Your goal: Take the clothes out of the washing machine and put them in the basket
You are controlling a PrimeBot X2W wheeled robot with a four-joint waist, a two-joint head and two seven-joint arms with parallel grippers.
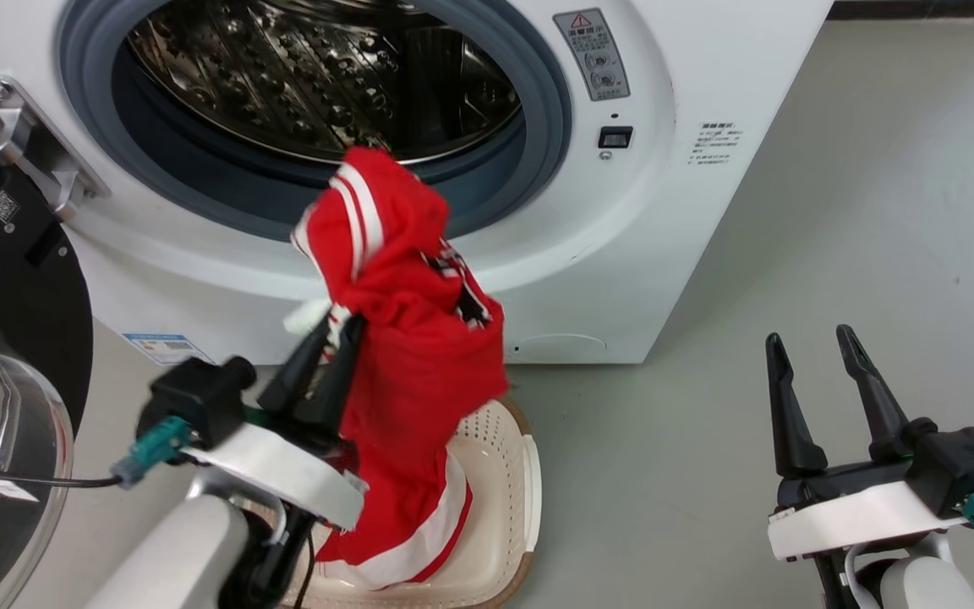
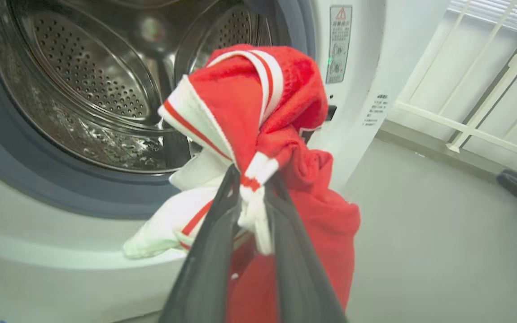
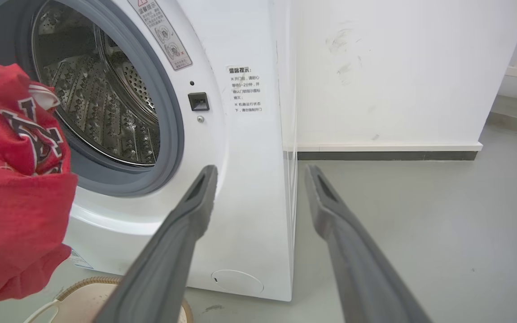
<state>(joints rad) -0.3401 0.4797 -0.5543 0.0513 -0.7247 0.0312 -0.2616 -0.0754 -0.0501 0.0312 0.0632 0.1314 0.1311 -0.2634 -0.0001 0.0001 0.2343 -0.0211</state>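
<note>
My left gripper (image 1: 336, 324) is shut on the red clothes (image 1: 419, 338), pinching a white-striped band of the clothes (image 2: 258, 125) between its fingers (image 2: 213, 233). The fabric hangs from the grip in front of the washing machine (image 1: 639, 211) porthole, and its lower end drapes into the cream basket (image 1: 508, 507) on the floor below. The steel drum (image 2: 83, 85) looks bare where it shows. My right gripper (image 1: 808, 342) stands open to the right over bare floor, nothing between its fingers (image 3: 186, 233). In the right wrist view the clothes (image 3: 16, 188) show at the left, the basket (image 3: 83, 300) rim at the bottom.
The washer's black-framed glass door (image 1: 5, 381) stands swung open at the far left, close to my left arm. Grey floor (image 1: 876, 211) stretches to the right of the machine. A white wall with a dark skirting (image 3: 388, 155) runs behind.
</note>
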